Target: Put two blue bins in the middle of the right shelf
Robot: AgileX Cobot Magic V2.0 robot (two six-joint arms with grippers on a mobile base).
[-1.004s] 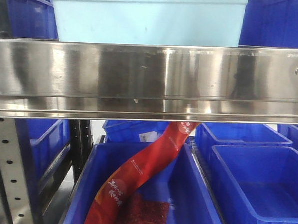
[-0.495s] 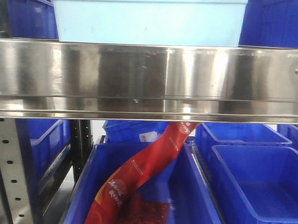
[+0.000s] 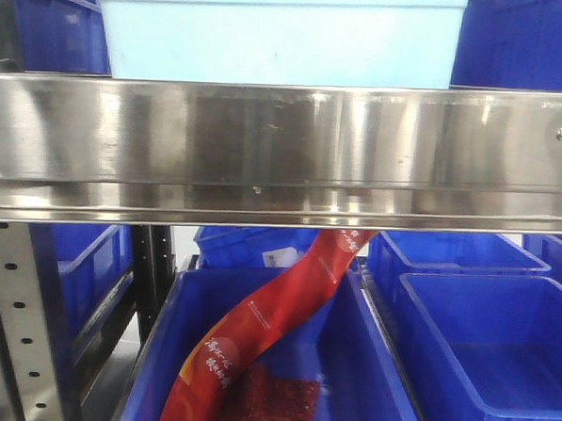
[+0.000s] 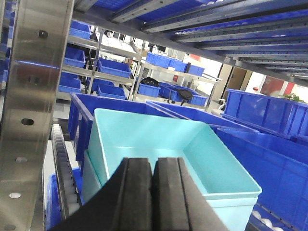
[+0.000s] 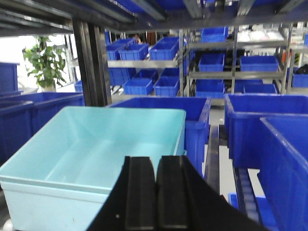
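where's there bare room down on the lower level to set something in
The blue bin on the right shows an open, bare floor between its own walls. The middle blue bin is crowded: a red packet slants across it over red contents. Above, the pale bin fills the shelf behind the steel rail.

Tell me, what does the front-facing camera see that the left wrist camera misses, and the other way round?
Only the front-facing view shows the steel shelf rail head-on, and below it a dark blue bin holding a red packaging strip, with an empty blue bin beside it. Only the left wrist view shows the left gripper, its black pads pressed together, the inside of the pale bin, and distant shelving racks stacked with blue bins. Both show the light turquoise bin on the shelf, with dark blue bins alongside.
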